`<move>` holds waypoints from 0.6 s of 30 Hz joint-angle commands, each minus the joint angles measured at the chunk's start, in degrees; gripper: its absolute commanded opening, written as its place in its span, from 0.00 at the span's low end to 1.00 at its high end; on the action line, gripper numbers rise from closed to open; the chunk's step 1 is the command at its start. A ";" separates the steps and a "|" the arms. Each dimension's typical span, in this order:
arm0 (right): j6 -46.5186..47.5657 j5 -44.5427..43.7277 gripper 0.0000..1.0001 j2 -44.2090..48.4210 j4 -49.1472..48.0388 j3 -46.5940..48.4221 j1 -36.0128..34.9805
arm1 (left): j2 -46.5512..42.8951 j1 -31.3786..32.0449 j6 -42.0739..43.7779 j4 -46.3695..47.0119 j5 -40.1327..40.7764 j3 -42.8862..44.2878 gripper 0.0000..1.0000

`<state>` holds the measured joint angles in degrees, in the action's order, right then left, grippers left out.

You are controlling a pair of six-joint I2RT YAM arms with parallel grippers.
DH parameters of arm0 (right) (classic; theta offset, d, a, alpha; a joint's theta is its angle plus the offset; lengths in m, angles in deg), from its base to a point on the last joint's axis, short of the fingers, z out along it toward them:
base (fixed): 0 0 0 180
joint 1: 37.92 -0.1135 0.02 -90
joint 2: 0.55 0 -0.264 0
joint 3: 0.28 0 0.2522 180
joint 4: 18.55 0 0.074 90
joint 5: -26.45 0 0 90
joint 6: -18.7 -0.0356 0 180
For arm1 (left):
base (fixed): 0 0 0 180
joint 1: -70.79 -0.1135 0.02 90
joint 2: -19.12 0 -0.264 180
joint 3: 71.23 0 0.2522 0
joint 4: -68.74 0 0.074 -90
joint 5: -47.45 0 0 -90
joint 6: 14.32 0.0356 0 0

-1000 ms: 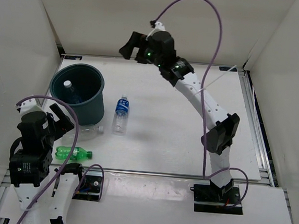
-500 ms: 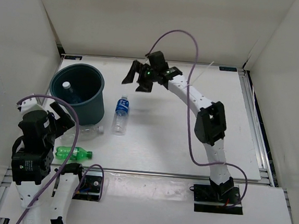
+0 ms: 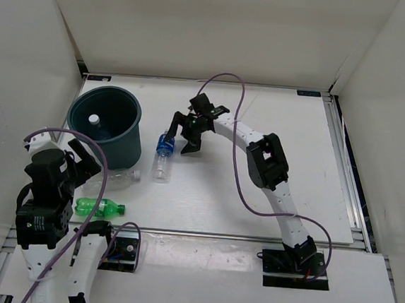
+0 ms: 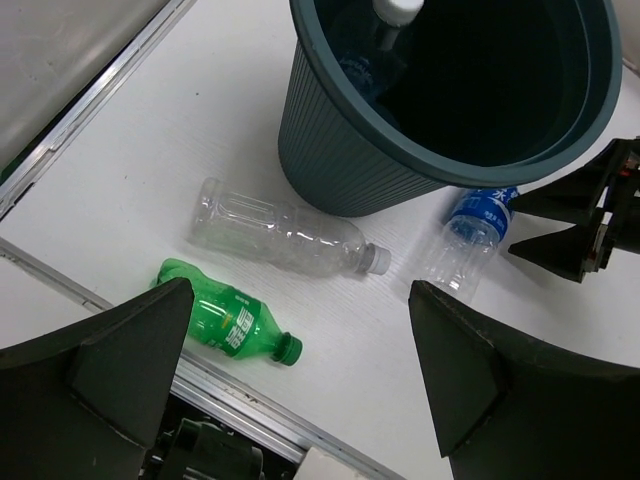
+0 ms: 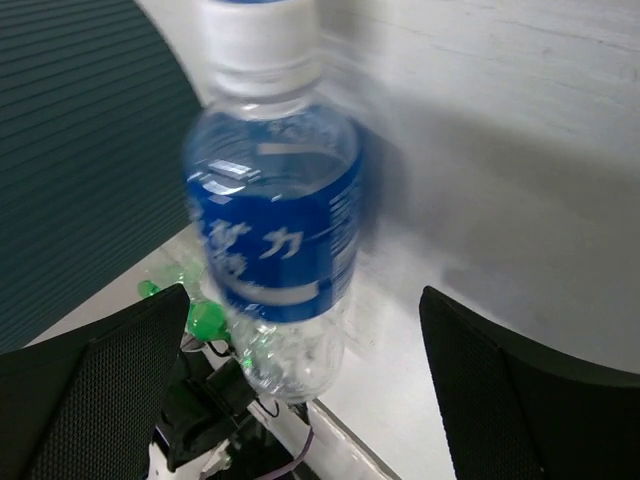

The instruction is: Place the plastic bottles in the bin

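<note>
The dark teal bin (image 3: 130, 127) stands at the back left, with a white-capped bottle (image 3: 92, 120) inside it. A blue-labelled bottle (image 3: 163, 152) lies on the table just right of the bin. My right gripper (image 3: 181, 133) is open beside that bottle's cap end, and the wrist view shows the bottle (image 5: 275, 230) between the spread fingers, untouched. A plain clear bottle (image 3: 118, 178) lies at the bin's foot and a green bottle (image 3: 100, 207) near the front edge. My left gripper (image 3: 81, 156) hangs open above these two, holding nothing.
White enclosure walls surround the table on three sides. A metal rail (image 4: 250, 405) runs along the front edge close to the green bottle (image 4: 225, 322). The right arm's purple cable (image 3: 240, 169) loops over the middle of the table.
The right arm has swung down and forward from high at the back to table level beside the blue-labelled bottle. The left arm and all bottles stayed put.
</note>
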<state>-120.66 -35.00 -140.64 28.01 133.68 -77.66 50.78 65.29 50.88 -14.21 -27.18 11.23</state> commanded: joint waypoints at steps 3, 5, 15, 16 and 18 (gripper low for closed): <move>-2.75 5.18 0.96 -5.18 -2.03 2.66 -0.16 | 0.68 0.22 0.71 -2.00 0.88 0.20 1.00; -3.45 6.06 0.91 -6.59 -3.87 2.67 -0.16 | 0.68 0.22 0.71 -2.71 0.19 0.20 1.00; -2.41 7.40 0.41 -1.33 -5.11 -0.75 0.45 | -0.01 0.22 -0.60 -2.71 0.18 1.34 1.00; -1.79 6.78 0.34 -0.19 -5.11 -1.63 1.07 | -0.63 0.22 -0.60 -2.18 0.18 0.65 1.00; -1.01 6.25 0.28 3.41 -5.11 -4.08 1.68 | -1.24 0.22 -1.65 -1.48 0.18 0.02 1.00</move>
<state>-124.25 -27.02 -143.81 22.04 132.28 -77.40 50.61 65.29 50.45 -16.86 -26.94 11.26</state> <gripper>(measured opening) 0.470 1.000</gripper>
